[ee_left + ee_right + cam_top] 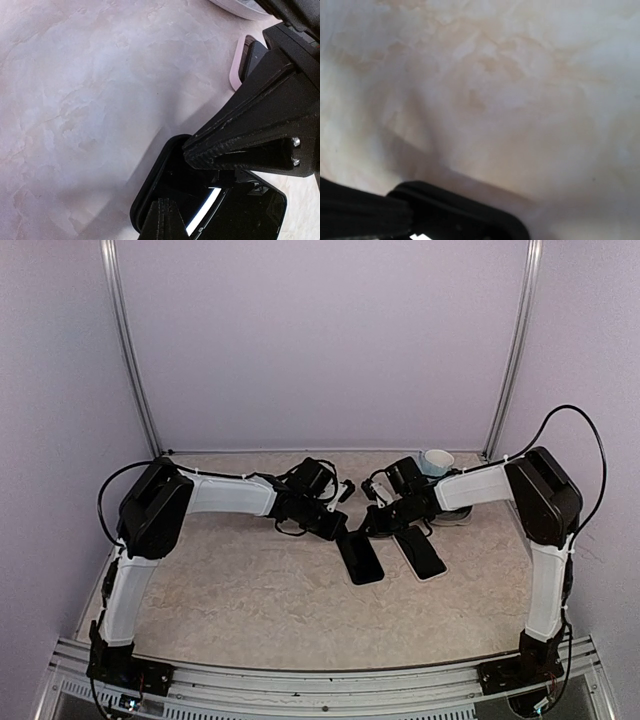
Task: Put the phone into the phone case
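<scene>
A black phone case (360,558) lies mid-table with the dark, glossy phone (250,212) lying in it. The case's raised rim (150,185) shows along the left side. My left gripper (163,202) is shut, and its closed tip rests on the phone just inside that rim. My right gripper (189,150) is also shut into a wedge, its tip pressing at the case's far end. In the top view, the left gripper (345,531) and right gripper (376,527) meet over the case's far end. The right wrist view shows only a black gripper finger, the case rim (470,212) and blurred tabletop.
A second phone in a pale pink-edged case (422,552) lies just right of the black one, also seen as the pale case (239,65). A white cup (437,461) and a pale dish (235,7) stand at the back right. Walls enclose the marbled table (230,590).
</scene>
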